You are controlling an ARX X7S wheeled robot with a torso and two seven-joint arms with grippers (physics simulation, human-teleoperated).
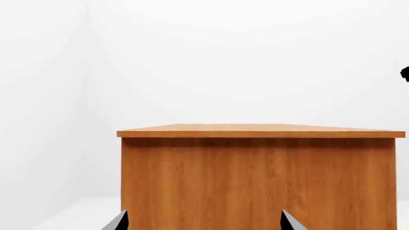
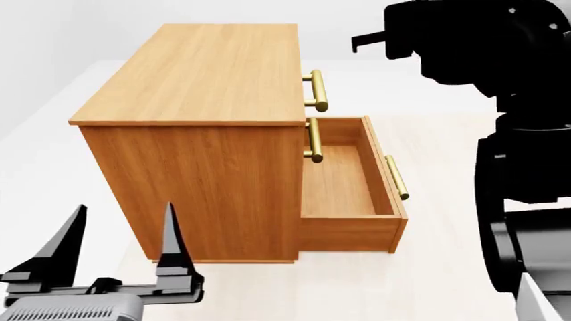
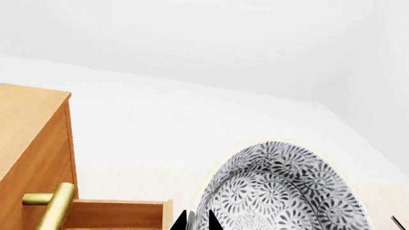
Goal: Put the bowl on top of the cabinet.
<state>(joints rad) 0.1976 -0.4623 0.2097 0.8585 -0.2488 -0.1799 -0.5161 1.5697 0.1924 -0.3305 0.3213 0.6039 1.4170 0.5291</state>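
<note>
The bowl [image 3: 288,191], white with a dense dark leaf pattern, fills the lower part of the right wrist view, tipped on edge. My right gripper [image 3: 197,221] is shut on its rim, held in the air off the cabinet's handle side and above the open drawer [image 3: 108,215]. The head view does not show the bowl; my black right arm [image 2: 499,53] is raised there. The orange-brown cabinet [image 2: 205,73] has a bare flat top. My left gripper [image 2: 125,224] is open and holds nothing, low in front of the cabinet's plain side [image 1: 255,177].
The cabinet's lower drawer [image 2: 344,174] is pulled out and has nothing in it, with a brass bar handle [image 2: 396,177] on its front. More brass handles [image 2: 317,90] stick out above it. Pale floor and white walls surround the cabinet.
</note>
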